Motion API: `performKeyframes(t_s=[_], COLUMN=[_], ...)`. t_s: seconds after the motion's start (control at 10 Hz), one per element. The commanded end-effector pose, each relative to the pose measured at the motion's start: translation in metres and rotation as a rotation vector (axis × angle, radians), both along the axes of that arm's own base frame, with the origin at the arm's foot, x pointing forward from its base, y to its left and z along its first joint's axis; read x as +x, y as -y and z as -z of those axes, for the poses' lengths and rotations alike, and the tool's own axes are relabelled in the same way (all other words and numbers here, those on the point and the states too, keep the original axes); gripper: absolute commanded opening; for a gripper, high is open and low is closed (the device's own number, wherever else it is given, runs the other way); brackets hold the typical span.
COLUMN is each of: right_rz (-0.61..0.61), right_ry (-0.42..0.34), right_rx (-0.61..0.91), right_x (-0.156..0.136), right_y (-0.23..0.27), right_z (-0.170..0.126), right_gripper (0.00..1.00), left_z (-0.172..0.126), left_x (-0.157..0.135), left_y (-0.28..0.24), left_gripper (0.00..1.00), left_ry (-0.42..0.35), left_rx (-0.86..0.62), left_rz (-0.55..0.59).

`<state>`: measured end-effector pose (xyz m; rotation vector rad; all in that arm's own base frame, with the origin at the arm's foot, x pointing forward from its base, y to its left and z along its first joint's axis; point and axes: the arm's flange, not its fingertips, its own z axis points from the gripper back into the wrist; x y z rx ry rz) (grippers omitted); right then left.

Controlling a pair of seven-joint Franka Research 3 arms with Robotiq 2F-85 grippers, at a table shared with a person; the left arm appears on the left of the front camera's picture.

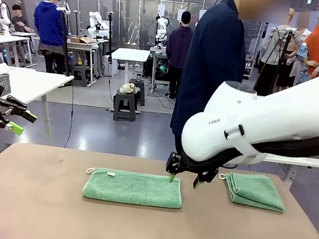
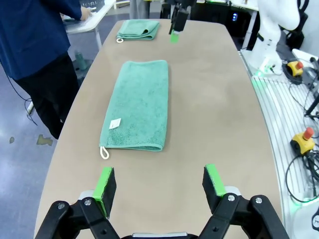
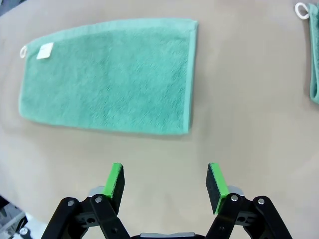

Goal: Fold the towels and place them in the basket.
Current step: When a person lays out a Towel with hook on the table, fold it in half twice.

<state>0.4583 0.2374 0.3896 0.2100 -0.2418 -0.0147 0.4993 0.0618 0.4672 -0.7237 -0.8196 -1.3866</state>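
Observation:
A mint-green towel (image 1: pixel 133 187) lies flat on the middle of the table, a long rectangle with its white loop and label at the left end. A second towel (image 1: pixel 255 190), folded smaller, rests at the far right. My right gripper (image 1: pixel 183 180) hovers open well above the table by the middle towel's right end, holding nothing; in its wrist view this towel (image 3: pixel 109 77) lies beyond the open fingers (image 3: pixel 115 180). My left gripper (image 1: pixel 23 123) hangs open and empty, raised off the table's left side; its wrist view looks down the towel (image 2: pixel 138 104) from that end. The basket is out of view.
A person in a dark blue jacket (image 1: pixel 213 56) stands at the far side, right of centre. The brown tabletop (image 1: pixel 39 209) is bare around the towels. In the left wrist view the folded towel (image 2: pixel 138 29) and the right gripper (image 2: pixel 177 27) lie at the far end.

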Motion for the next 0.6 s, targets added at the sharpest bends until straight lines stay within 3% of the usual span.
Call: performKeyframes(t_s=[0.0, 0.3, 0.5], right_rz=[0.076, 0.095, 0.105], right_ry=[0.057, 0.113, 0.103], right_rx=[-0.051, -0.055, -0.046], right_x=[0.017, 0.045, 0.061], right_y=[-0.012, -0.013, -0.018], right_z=[0.017, 0.042, 0.051], right_gripper=[0.83, 0.83, 0.83], left_z=[-0.001, -0.001, -0.001], left_x=[-0.002, -0.002, -0.002], left_y=[0.000, 0.000, 0.000], left_gripper=[0.89, 0.89, 0.89], left_ry=[0.003, 0.003, 0.003], left_rx=[-0.004, -0.004, -0.004], left_rz=[-0.002, -0.002, -0.002])
